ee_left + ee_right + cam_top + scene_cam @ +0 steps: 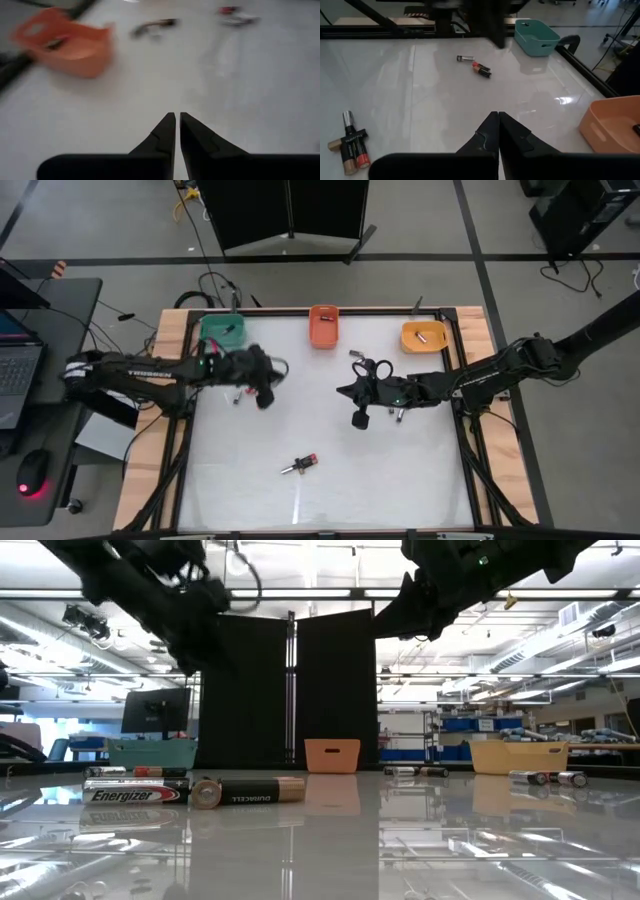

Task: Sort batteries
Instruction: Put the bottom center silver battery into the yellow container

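Both arms reach inward above the counter, left gripper (177, 131) and right gripper (498, 131) with jaws closed, holding nothing.

Left tool (265, 397) and right tool (360, 416) hovering over the white tabletop (400, 470), apart; batteries (300, 465) lying nearer the right tool.

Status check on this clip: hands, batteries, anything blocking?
Left hand shut, empty, above the table. Right hand shut, empty, mid-table. Loose batteries on the table; green bin, orange bin, yellow bin at far edge. Nothing blocking.
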`<state>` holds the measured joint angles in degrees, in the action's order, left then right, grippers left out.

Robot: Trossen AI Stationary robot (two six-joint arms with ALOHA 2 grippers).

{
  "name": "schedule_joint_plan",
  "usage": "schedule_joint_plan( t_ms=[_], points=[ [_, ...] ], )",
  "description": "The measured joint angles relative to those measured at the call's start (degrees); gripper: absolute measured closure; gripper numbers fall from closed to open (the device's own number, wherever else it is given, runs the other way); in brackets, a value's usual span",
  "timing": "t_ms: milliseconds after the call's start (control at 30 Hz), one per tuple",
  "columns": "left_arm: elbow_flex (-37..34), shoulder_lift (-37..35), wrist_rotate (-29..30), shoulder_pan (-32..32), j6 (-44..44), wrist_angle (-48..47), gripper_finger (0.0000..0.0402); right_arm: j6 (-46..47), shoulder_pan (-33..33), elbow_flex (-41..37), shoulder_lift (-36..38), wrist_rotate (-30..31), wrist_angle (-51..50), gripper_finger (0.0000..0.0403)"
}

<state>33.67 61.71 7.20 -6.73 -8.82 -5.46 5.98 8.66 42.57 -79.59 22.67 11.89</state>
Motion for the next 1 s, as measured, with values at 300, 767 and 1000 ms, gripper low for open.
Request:
schedule_joint_plan(
  t_ms=[300,767,1000],
  points=[
    [0.0,0.1,4.4,21.8,-20.8,-0.1,0.0372,0.0,-0.4,0.0,0.0,-0.1,-0.2,0.0393],
    [7.7,18.3,23.1,46.2,-42.4,-0.2,0.0382,-0.4,0.7,0.0,0.0,-5.7,-1.4,0.0393],
    [24.3,34.7,22.7,46.9,-44.1,-8.0,0.0376,-0.2,4.9,0.0,0.0,-6.3,-1.5,0.0393]
  ],
)
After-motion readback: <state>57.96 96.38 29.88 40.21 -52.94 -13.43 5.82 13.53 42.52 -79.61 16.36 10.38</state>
